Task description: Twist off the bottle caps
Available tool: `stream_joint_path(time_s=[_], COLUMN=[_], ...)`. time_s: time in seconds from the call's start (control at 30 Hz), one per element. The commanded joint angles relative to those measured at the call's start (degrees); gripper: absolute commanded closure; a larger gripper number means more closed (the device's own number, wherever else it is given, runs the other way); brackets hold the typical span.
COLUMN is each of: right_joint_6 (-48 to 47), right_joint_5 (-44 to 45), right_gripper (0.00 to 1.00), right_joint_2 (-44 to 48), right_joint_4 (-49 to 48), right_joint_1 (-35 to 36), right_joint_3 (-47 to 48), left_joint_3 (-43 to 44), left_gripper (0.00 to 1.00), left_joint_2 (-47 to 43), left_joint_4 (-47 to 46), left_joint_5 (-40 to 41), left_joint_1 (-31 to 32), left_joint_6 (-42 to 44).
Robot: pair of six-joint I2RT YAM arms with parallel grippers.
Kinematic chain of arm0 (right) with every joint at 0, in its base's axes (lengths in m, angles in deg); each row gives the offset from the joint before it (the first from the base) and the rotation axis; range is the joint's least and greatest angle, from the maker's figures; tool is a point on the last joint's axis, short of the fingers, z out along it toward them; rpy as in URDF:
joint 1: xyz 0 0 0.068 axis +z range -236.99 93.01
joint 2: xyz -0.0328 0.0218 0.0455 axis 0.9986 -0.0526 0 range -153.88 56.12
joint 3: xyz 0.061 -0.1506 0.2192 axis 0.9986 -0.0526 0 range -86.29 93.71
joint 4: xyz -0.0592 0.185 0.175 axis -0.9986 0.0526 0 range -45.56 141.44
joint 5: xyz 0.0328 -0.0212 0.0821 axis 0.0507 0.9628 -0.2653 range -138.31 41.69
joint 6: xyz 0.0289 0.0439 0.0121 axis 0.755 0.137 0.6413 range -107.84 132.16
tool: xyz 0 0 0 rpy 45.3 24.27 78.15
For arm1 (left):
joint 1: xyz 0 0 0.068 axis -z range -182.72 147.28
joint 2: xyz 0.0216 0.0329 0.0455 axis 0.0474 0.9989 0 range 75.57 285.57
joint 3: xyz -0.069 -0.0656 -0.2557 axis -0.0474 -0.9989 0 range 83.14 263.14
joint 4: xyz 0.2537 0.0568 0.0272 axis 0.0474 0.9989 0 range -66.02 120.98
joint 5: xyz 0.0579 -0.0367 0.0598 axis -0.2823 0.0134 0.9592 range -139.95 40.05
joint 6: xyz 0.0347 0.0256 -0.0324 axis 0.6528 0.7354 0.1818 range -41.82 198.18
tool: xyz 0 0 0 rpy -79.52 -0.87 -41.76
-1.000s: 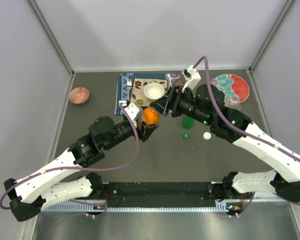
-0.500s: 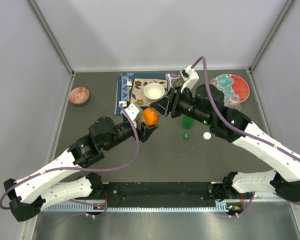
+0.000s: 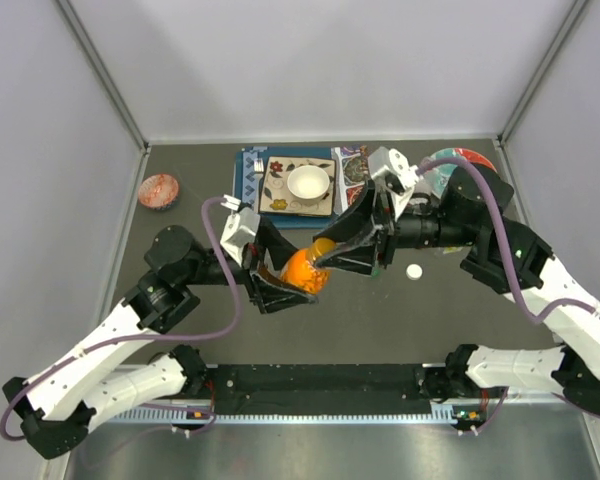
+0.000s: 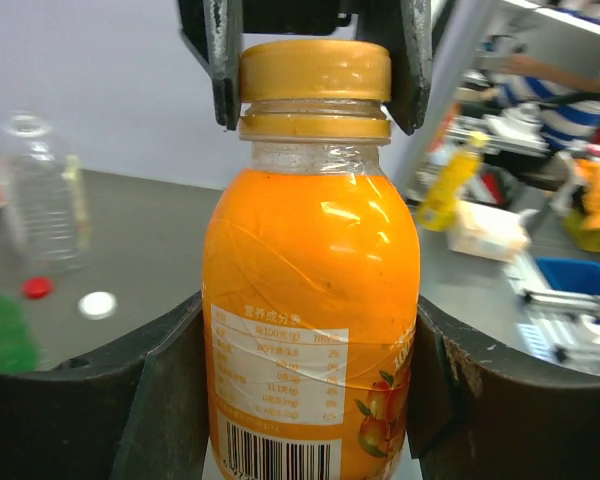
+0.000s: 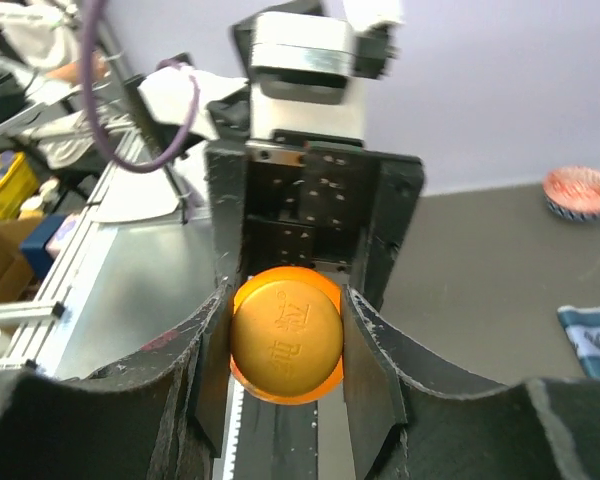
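Over the table [image 3: 400, 320], left fingers [image 4: 75, 410] clamp the orange bottle [image 4: 310, 300]; right fingers [image 5: 375, 370] pinch its cap [image 4: 315, 68].

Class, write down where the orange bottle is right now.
Top view, centre, just below the bowl: the orange bottle is gripped by the left gripper, with the right gripper shut on its cap.

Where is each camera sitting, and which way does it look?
Top camera: above and behind the arms, looking down on the dark table; both white arms show, with the left hand and right hand at the squat orange plastic bottle.
Left wrist camera: on the left arm, looking along its own dark fingers, which grip the bottle's body.
Right wrist camera: on the right arm, looking straight at the round orange plastic cap between its own fingers.
Shared: both wrist views show the right hand clamping the cap.
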Motion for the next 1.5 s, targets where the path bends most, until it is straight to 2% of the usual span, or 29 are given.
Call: stream_joint_path(time_s=[0.0,0.23,0.4,0.53,0.67,0.73,0.87,0.97,1.07,1.1,1.17,1.2,1.3,1.4,1.47], right_joint_6=[-5.4,-10.5,-15.1,-16.8,-16.7,-16.6,-16.3,-15.6,-14.3,-13.5,-11.2,-9.4,-7.7,-3.3,-0.2], right_joint_5=[-15.6,-27.6,-31.4,-32.4,-32.8,-31.7,-28.9,-23.8,-13.8,-5.6,4.3,12.7,25.6,34.1,36.2], right_gripper=[1.0,1.0,1.0,1.0,1.0,1.0,1.0,1.0,1.0,1.0,1.0,1.0,1.0,1.0,1.0], right_joint_2=[1.2,3.6,4.6,5.4,6.7,7.2,9.0,10.3,11.8,12.2,13.6,14.1,14.4,12.8,10.7], right_joint_4=[2.8,4.4,7.4,8.8,9.2,9.3,9.6,9.5,8.3,7.5,5.8,5.3,5.2,4.8,3.9], right_joint_1=[0.4,0.1,-0.5,-0.8,-0.8,-0.8,-0.8,-0.8,-0.8,-0.8,-0.8,-0.8,-0.8,-0.8,-0.5], right_joint_3=[1.1,-1.1,-3.6,-4.1,-4.1,-3.6,-2.4,-1.1,-0.1,-0.4,-3.1,-4.2,-10.4,-16.9,-21.6], left_joint_3=[1.4,0.2,-0.8,-0.8,-0.6,0.1,0.1,0.3,0.2,0.2,0.2,0.1,-0.8,-2.0,-2.9], left_gripper=[0.69,0.69,0.69,0.69,0.68,0.68,0.68,0.68,0.68,0.68,0.68,0.68,0.68,0.68,0.68], left_joint_2=[1.0,3.4,5.2,5.8,5.9,5.7,5.1,4.4,3.5,3.2,1.7,1.0,-2.6,-6.9,-10.4], left_joint_4=[-16.2,-23.5,-27.9,-27.3,-24.0,-17.2,-9.5,-4.1,0.0,0.8,3.8,5.6,7.9,9.8,11.0], left_joint_5=[-16.2,-22.0,-24.7,-25.8,-26.5,-25.9,-24.3,-21.3,-17.9,-16.4,-11.5,-9.9,-2.9,4.6,8.8], left_joint_1=[-1.7,-2.3,-2.7,-3.5,-4.2,-4.9,-5.6,-5.9,-5.9,-6.0,-6.0,-5.9,-5.9,-5.9,-6.0], left_joint_6=[-12.4,-18.7,-22.5,-22.3,-19.3,-16.0,-8.6,-4.3,-1.1,-0.2,2.6,3.5,5.8,7.6,8.7])
